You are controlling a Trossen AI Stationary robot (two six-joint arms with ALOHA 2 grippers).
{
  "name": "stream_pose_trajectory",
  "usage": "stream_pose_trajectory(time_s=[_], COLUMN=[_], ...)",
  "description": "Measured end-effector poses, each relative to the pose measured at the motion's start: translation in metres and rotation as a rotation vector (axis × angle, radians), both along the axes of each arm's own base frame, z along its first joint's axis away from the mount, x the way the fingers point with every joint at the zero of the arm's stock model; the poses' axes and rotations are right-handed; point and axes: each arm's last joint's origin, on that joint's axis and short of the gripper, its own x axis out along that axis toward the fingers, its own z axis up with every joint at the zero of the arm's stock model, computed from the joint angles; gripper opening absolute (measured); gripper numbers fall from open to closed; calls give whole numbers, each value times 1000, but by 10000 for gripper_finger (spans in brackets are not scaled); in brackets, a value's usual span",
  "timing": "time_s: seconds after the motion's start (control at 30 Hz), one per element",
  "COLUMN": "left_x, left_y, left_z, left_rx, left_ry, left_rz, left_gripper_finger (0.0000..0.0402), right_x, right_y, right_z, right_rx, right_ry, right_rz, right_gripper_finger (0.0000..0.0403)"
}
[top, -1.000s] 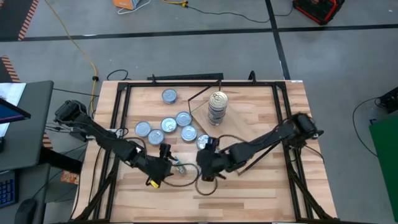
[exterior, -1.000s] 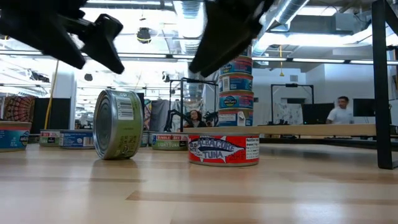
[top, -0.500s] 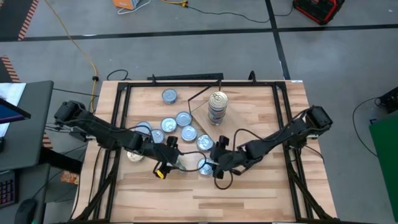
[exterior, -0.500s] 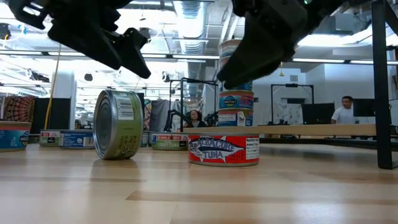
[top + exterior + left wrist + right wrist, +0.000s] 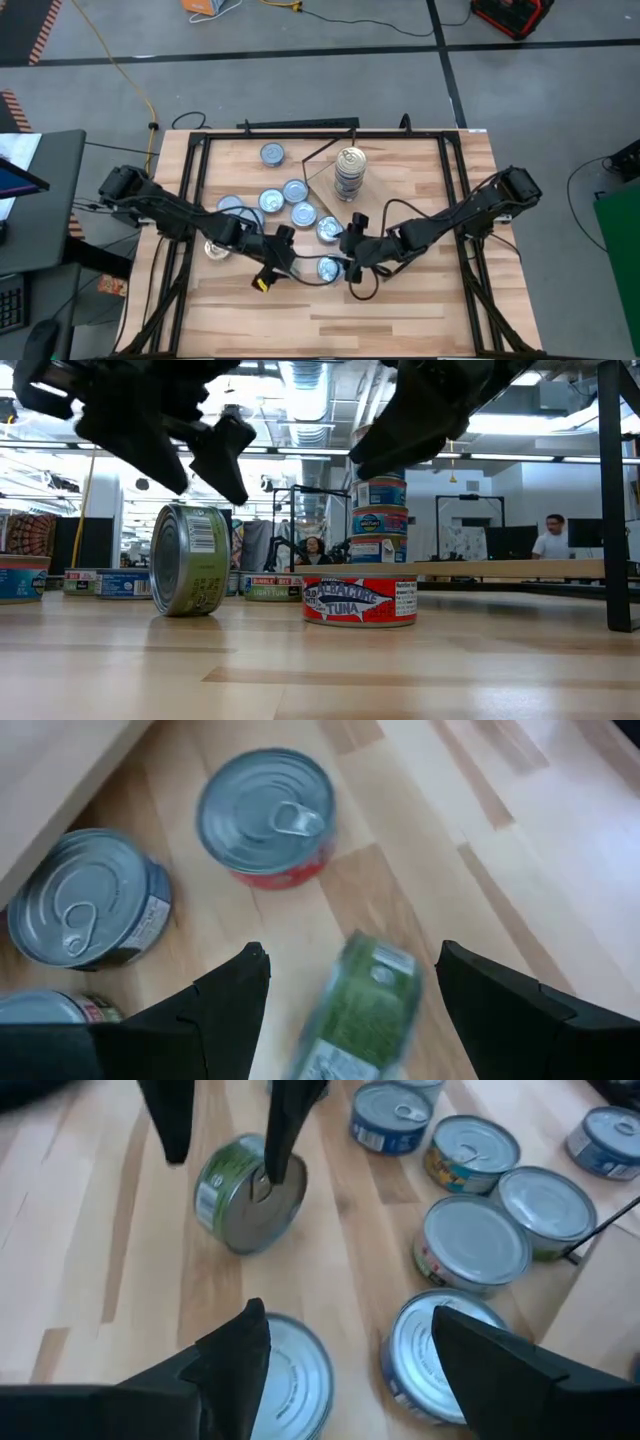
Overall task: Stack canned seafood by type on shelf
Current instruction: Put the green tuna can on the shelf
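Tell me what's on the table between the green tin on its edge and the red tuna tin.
Another tin: the low view shows a light tuna tin farther back between the green tin and the red tuna tin.

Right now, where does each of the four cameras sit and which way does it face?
High: overhead, straight down on table, both arms, stacked cans.
Low: tabletop height, level across; green can on its edge, red tuna can, arms above.
Left wrist: looks past the open left hand down at green can.
Right wrist: past the open right hand toward green can.
Shared: all four show the green can.
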Motion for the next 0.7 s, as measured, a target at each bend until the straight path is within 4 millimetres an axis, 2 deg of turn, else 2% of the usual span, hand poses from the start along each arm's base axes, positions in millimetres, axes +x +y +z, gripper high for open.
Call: stream_pose_trajectory(time_s=[0.3,0.5,0.7], left_x=[-7,-6,-1], left_y=[-5,-3,-3], left_z=[-1,-1,-21], left_rx=[207,266,282], left_ry=[37,31,114], left_rz=[-218,-225,-234], left_gripper_finger=[277,277,277], right_x=[0,0,0], right_y=[0,0,1], right_z=[0,0,0], right_rx=[4,5,8], right_ry=[-1,-4,-7], right_rz=[-2,-2,-3], right_gripper_finger=[302,302,302])
